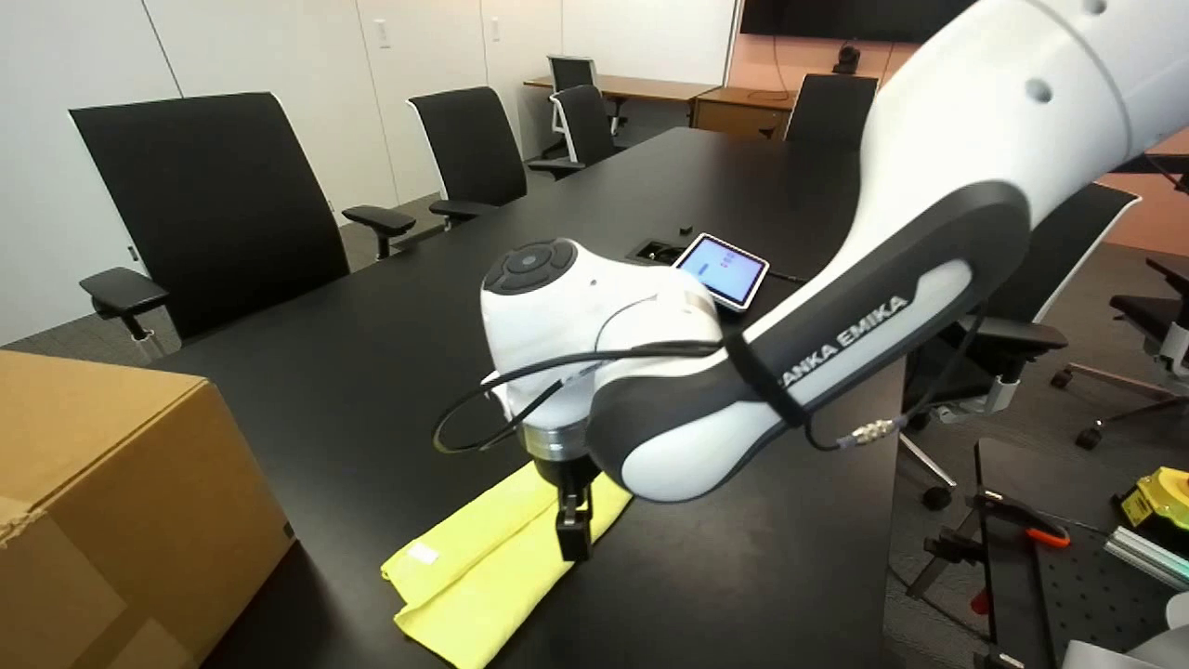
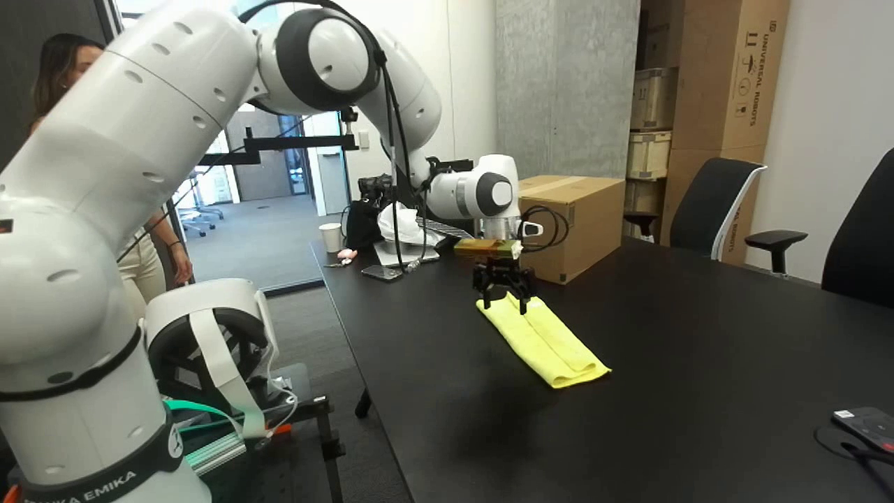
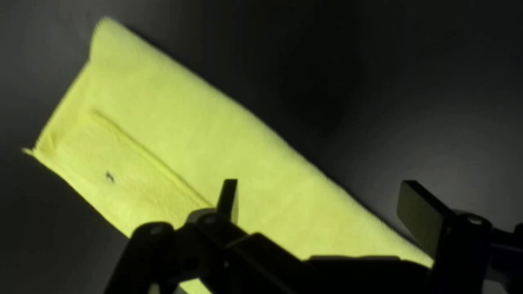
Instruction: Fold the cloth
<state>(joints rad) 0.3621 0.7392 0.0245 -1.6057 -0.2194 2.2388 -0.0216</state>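
Observation:
The yellow cloth lies on the black table as a long folded strip; it shows in both exterior views [image 1: 492, 571] [image 2: 552, 342] and in the wrist view [image 3: 196, 126]. One long flap is laid over it, with a raised edge running lengthwise. A small white label sits near one end. My gripper shows in both exterior views [image 1: 574, 548] [image 2: 505, 308] and in the wrist view [image 3: 319, 182]. It is open, empty, points down and is above the cloth. In the wrist view one finger is over the cloth and the other beyond its long edge. The cloth's near end is partly hidden by the gripper.
A cardboard box [image 1: 167, 520] stands on the table near one end of the cloth, also in an exterior view [image 2: 580, 223]. A tablet [image 1: 723, 269] lies further along. A remote [image 2: 866, 425], a white cup [image 2: 331, 237] and a phone [image 2: 382, 273] are on the table.

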